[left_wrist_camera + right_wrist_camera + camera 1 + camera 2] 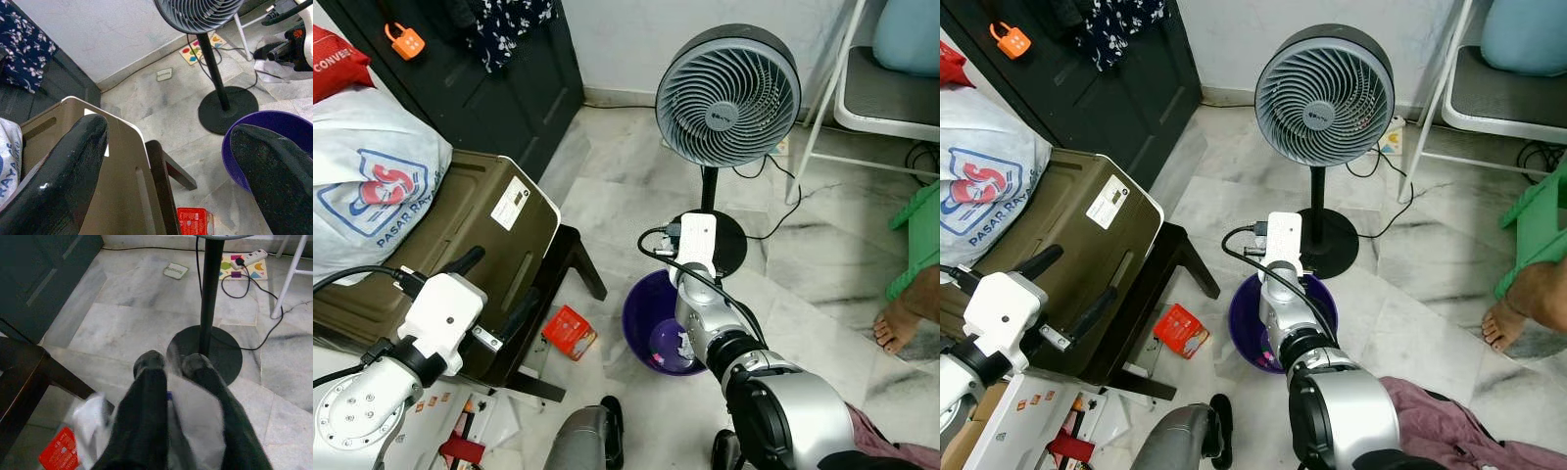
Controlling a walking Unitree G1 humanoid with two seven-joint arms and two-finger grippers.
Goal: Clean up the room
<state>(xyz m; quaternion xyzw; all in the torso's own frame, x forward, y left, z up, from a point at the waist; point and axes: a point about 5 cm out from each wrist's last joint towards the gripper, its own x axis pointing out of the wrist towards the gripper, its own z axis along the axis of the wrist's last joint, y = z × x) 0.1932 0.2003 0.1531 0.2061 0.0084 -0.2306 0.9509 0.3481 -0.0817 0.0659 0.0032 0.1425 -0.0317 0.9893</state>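
A marble-tiled room floor (822, 255) seen from the robot's head, looking down. The right tool (172, 363) reaches forward over a purple basin (641, 315) that sits on the floor just in front of the round base of a grey standing fan (727, 95). Its two black fingers are nearly closed, pinching a crumpled piece of white plastic wrapping (193, 413), part of which hangs loose beside the fingers. Some pale scraps already lie in the basin. The left tool (166, 166) is raised at the robot's left, above an olive-brown box (484, 230) resting on a dark wooden stool (570, 257); its fingers are spread wide with nothing between them. A small red packet (570, 332) lies on the floor between the stool and the basin. A white printed plastic bag (372, 181) leans on the box, and an orange padlock (405, 41) hangs on the dark door behind. A person's bare foot (899, 323) stands at the right, near a green stool (922, 240).
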